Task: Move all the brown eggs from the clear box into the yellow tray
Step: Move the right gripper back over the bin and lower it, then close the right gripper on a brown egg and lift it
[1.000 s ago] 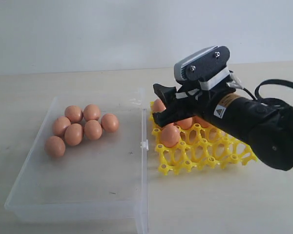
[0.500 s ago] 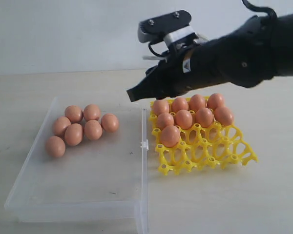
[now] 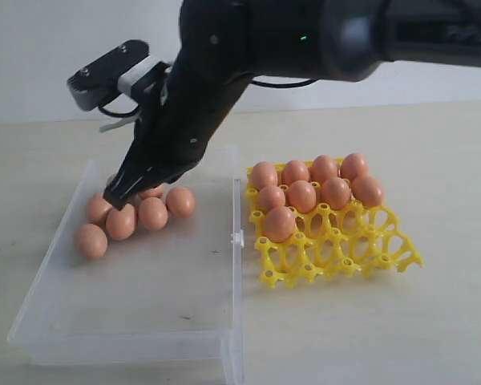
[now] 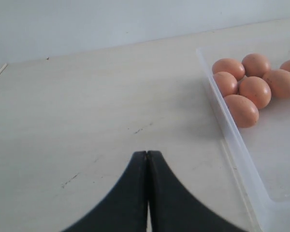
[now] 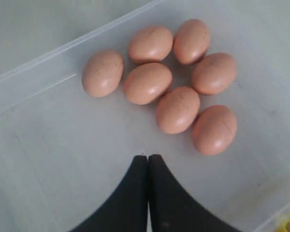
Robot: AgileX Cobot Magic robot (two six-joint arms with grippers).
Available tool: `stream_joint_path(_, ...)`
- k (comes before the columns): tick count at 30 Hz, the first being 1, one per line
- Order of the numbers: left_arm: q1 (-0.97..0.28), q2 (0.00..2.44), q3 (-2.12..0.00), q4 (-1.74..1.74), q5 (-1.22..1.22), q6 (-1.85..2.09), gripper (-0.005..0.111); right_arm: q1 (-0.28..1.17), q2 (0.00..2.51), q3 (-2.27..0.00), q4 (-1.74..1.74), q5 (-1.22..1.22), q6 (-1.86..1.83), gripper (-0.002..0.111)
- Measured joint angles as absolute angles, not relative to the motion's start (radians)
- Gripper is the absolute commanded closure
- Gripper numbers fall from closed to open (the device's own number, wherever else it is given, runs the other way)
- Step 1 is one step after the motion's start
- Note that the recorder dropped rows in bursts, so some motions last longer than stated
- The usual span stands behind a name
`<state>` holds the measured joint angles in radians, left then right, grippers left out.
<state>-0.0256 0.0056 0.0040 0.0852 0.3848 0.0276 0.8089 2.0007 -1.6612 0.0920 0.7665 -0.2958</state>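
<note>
Several brown eggs (image 3: 153, 213) lie clustered in the far left part of the clear box (image 3: 128, 321). Several more eggs (image 3: 302, 195) fill the back cups of the yellow tray (image 3: 337, 249), to the right of the box. My right gripper (image 3: 112, 196) reaches across over the box and hangs just above the cluster, shut and empty. In the right wrist view the eggs (image 5: 178, 109) lie just beyond its shut tips (image 5: 148, 156). My left gripper (image 4: 147, 152) is shut and empty over bare table. The box wall (image 4: 232, 140) and eggs (image 4: 253, 92) lie off to its side.
The box's clasp tab (image 3: 237, 238) points toward the tray across a narrow gap. The front cups of the tray (image 3: 369, 261) hold nothing. The right arm's dark body (image 3: 248, 48) spans the scene above the box and tray. A pale wall stands behind the table.
The right arm has swung left from the tray to above the eggs in the box. Its jaws, open at the tray a second ago, are now shut.
</note>
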Motion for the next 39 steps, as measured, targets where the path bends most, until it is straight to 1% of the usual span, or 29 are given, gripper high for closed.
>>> stream_joint_path(4, -0.026, 0.006, 0.004, 0.085, 0.385, 0.028, 0.107, 0.828, 2.129, -1.807, 0.094, 0.836, -0.307, 0.108)
stream_joint_path(6, -0.026, 0.006, 0.004, 0.085, 0.385, 0.028, 0.107, 0.836, 2.183, -1.887, 0.094, 0.876, -0.323, 0.105)
stream_joint_path(10, -0.026, 0.006, 0.004, 0.085, 0.385, 0.028, 0.107, 0.851, 2.287, -2.034, 0.098, 0.979, -0.327, 0.089)
stream_joint_path(11, -0.026, 0.006, 0.004, 0.085, 0.385, 0.028, 0.107, 0.853, 2.31, -2.058, 0.103, 0.99, -0.313, 0.083)
stream_joint_path(14, -0.026, 0.006, 0.004, 0.085, 0.385, 0.028, 0.107, 0.853, 2.358, -2.123, 0.115, 1.001, -0.244, 0.071)
stream_joint_path(17, -0.026, 0.006, 0.004, 0.085, 0.385, 0.028, 0.107, 0.853, 2.389, -2.161, 0.117, 1.001, -0.186, 0.064)
stream_joint_path(23, -0.026, 0.006, 0.004, 0.085, 0.385, 0.028, 0.107, 0.849, 2.456, -2.227, 0.098, 1.003, -0.091, 0.063)
stream_joint_path(29, -0.026, 0.006, 0.004, 0.085, 0.385, 0.028, 0.107, 0.81, 2.502, -2.273, 0.043, 1.011, 0.0, 0.063)
stream_joint_path(39, -0.026, 0.006, 0.004, 0.085, 0.385, 0.028, 0.107, 0.772, 2.533, -2.291, 0.028, 1.017, 0.078, 0.063)
